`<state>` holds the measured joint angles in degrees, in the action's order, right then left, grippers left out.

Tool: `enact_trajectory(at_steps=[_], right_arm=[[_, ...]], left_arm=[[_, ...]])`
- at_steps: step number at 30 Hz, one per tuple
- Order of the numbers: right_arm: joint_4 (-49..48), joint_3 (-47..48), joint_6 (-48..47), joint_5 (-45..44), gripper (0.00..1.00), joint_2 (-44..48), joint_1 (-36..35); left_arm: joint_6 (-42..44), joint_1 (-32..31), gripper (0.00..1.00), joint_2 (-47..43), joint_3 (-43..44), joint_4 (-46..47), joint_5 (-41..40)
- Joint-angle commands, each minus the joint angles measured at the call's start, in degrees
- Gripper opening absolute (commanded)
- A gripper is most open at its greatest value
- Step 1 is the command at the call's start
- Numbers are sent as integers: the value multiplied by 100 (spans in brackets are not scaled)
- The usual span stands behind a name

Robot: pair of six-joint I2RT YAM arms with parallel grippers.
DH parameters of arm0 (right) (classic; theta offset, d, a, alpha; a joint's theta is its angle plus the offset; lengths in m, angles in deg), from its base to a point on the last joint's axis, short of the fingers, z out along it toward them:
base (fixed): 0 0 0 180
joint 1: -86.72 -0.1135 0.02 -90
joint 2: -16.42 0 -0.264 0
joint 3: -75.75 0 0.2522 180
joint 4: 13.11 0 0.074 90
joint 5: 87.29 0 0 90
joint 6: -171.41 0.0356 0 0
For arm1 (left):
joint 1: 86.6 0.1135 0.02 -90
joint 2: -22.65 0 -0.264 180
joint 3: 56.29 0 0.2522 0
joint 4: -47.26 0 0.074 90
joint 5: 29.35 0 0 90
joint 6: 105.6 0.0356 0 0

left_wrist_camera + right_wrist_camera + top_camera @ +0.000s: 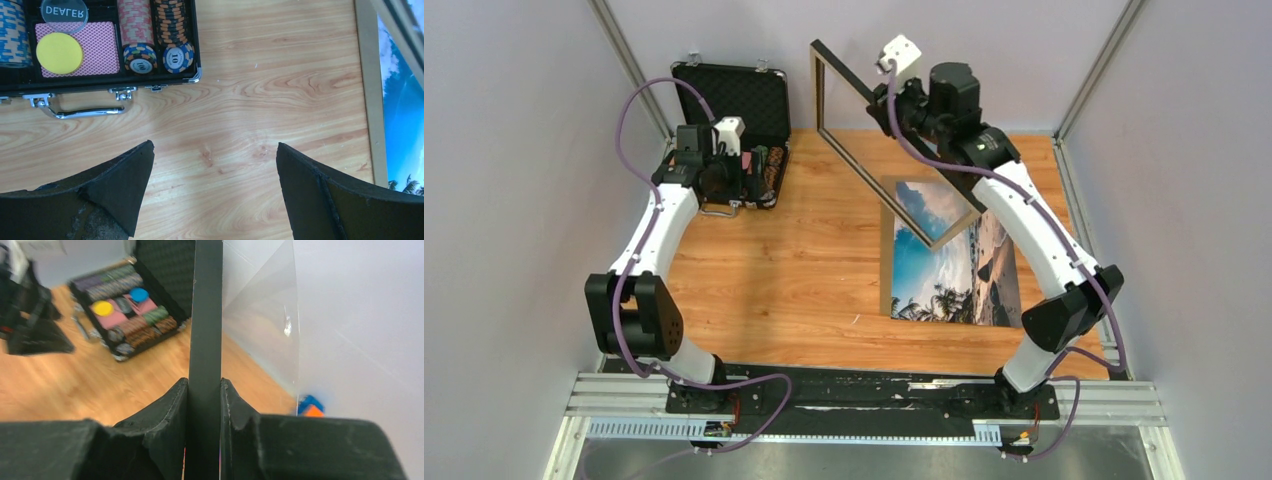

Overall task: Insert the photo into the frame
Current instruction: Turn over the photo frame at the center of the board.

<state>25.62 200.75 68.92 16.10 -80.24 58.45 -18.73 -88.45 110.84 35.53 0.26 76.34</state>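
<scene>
Table (804,270): wood-grain top, fills the middle of the top view.

Frame (818,90): upper centre of the top view, raised and tilted. Its low corner reaches down over the upper end of the photo. Cannot tell whether that corner touches the print or hangs above it. In the right wrist view its black rail (205,315) runs straight up the middle, with the clear pane (260,305) just right of it.

Photo (944,285): right of centre, lying flat on the table, picture side up. It also shows at the right edge of the left wrist view (400,115). A tan strip (886,260) runs along its left side, likely a board beneath it, not confirmed.

Chip case (734,100): upper left, lid open, chips and cards showing. Not part of the job.

Right gripper (205,385): jaws narrow, clamped on the frame's rail, one pad on each face.

Left gripper (215,150): at upper left of the top view beside the chip case. Jaws wide, nothing between them, bare table below.

Progress, as a judgement: early. The frame is in hand, but the photo is not in it and no gripper is on the print. What is left is to bring the two together, seat the print against the pane, then close the back.
</scene>
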Motion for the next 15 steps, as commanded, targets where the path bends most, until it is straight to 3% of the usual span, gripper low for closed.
enact_trajectory(at_steps=[1,9,15], right_arm=[[-706,-276,-1736,-1918,0,-1,-539],[-1375,-2057,-2148,-2977,0,199,-1368],[-1636,-3038,-1829,-3217,0,195,-1795]], left_arm=[[-85,45,100,-243,43,46,-84],[-457,303,100,-345,-78,275,735],[-1333,348,100,-366,-206,737,1631]])
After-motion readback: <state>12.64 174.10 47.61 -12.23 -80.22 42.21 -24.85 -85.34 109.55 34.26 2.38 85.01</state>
